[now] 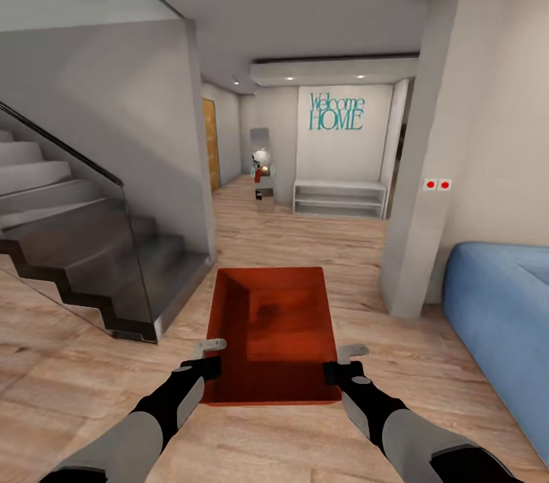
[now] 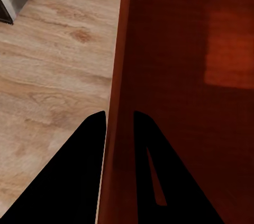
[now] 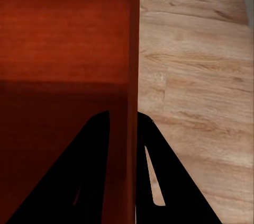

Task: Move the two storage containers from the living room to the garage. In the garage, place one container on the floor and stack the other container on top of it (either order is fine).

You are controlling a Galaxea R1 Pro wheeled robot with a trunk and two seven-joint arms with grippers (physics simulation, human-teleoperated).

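Wood-plank living room floor [image 1: 91, 361]: left claw [image 1: 212, 356] and right claw [image 1: 345, 361] each clamp a side wall of 1 red-orange storage container [image 1: 274, 331].

Ahead of me the light plank floor [image 1: 305, 239] runs open toward the far wall with its white low shelf [image 1: 339, 199]. On my left the staircase [image 1: 69, 239] and its glass panel [image 1: 114, 254] close off that side; on my right a broad pillar [image 1: 427, 163] and the blue sofa [image 1: 496, 315] narrow the way. Both my claws are taken up: my left claw [image 2: 119, 123] and right claw [image 3: 124, 123] each straddle a side wall of the red-orange container [image 1: 274, 331], which fills the room between my arms
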